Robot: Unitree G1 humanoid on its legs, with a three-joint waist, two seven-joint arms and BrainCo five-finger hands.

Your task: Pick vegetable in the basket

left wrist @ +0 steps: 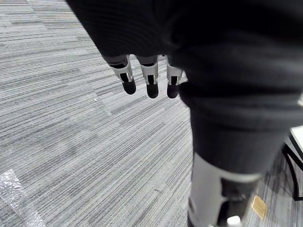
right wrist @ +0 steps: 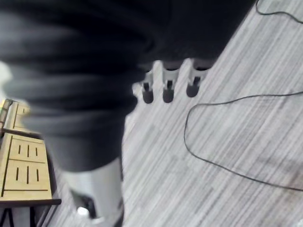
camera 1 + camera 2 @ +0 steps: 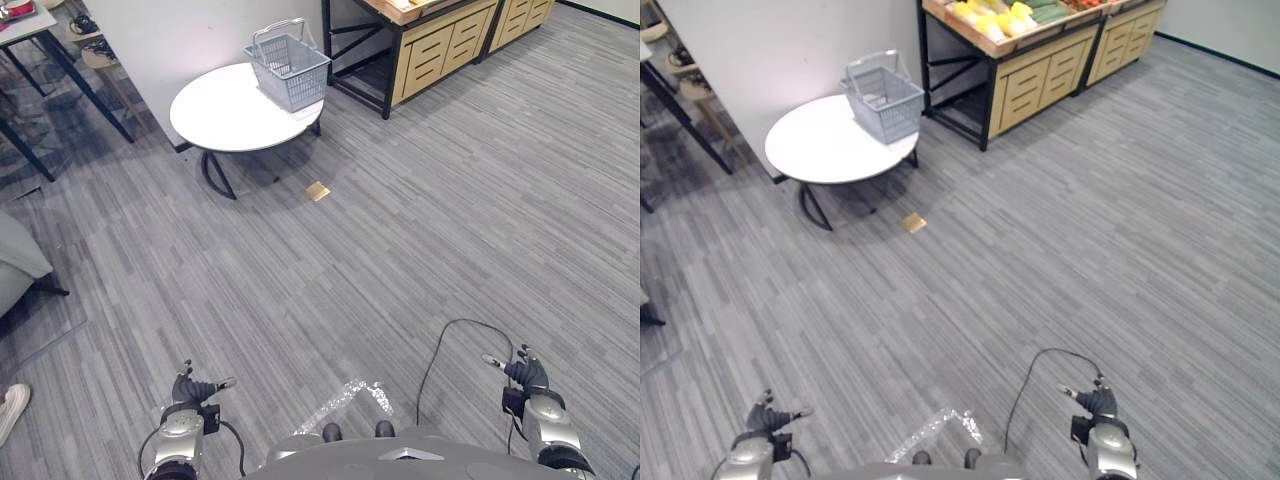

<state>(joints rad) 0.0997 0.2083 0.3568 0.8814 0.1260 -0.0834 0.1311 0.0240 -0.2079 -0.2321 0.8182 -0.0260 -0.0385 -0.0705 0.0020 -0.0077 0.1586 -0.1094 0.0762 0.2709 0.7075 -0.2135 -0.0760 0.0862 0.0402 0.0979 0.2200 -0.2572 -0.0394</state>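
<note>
Left robot hand (image 3: 192, 390) and right robot hand (image 3: 526, 374) hang empty, fingers relaxed. We judge the vegetables (image 3: 998, 20), top centre, light and firm; grip one round its middle for the basket (image 3: 883, 100).

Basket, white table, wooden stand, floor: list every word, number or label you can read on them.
Basket: no text to be seen.
White table: none.
Wooden stand: no labels legible.
Tan square on the floor: too small to tell.
</note>
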